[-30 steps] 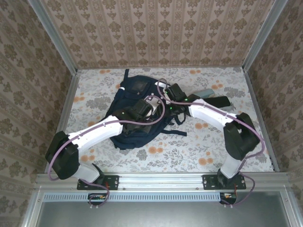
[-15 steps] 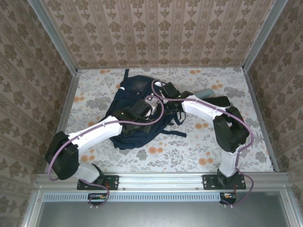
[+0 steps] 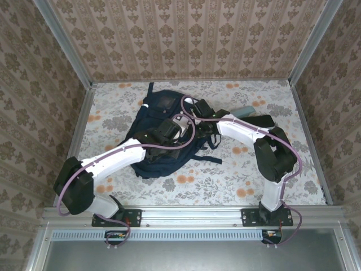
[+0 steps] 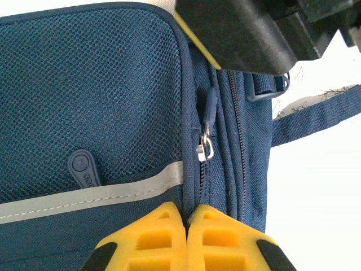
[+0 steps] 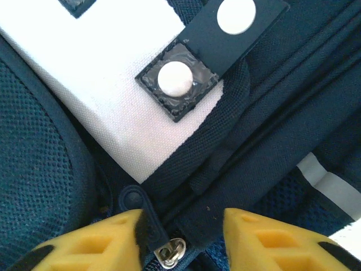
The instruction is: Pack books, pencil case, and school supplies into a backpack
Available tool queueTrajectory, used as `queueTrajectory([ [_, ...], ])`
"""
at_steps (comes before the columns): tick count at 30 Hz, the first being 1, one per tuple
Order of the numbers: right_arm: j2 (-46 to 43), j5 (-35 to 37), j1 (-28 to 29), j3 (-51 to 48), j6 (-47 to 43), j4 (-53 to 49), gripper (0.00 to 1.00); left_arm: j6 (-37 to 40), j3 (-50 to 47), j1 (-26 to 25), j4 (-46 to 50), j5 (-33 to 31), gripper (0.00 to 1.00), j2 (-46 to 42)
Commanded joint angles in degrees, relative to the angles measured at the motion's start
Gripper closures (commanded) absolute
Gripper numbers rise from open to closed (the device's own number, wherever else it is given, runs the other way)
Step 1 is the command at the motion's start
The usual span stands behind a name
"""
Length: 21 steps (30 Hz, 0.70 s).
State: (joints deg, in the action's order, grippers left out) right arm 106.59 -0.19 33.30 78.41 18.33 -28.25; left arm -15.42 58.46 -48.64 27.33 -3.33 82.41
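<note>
Navy-blue fabric backpack [image 3: 161,104] looks zipped, nothing packed yet; left gripper [image 4: 187,217] pressed together, right gripper [image 5: 183,223] spread astride metal zipper pull [image 5: 171,251].

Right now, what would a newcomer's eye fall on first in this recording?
A navy backpack lies in the middle of the floral table. Seen from its wrist camera, the left gripper has its yellow fingers pressed together at the backpack's zipper line. The right gripper stands open, straddling a metal zipper pull.
</note>
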Motion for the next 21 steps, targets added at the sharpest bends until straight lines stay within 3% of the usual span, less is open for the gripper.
queueTrajectory([
  [1, -3.1, 7.6, 0.2, -1.7, 2.6, -2.2, 0.66, -1.8, 0.1, 0.5, -2.3, 0.4, 1.0, -2.2],
  [5, -4.6, 2.3, 0.2, -2.8, 2.5, -0.9, 0.65, -1.7, 0.0, 0.7, -2.6, 1.0, 1.0, -2.1],
  [11, -5.3, -8.0, 0.2, -4.3, 0.6, 2.2, 0.49, -2.0, -0.2, 0.7, -2.5, 1.4, 1.0, -2.0],
  [16, -0.6, -4.8, 0.3, -1.1, 0.3, -0.4, 0.5, -2.0, -0.2, 0.8, -2.5, 1.7, 1.0, -2.0],
  [21, 2.6, 0.9, 0.2, 1.2, 1.9, -1.5, 0.58, -2.0, -0.4, 0.8, -2.3, 1.9, 1.0, -2.4],
])
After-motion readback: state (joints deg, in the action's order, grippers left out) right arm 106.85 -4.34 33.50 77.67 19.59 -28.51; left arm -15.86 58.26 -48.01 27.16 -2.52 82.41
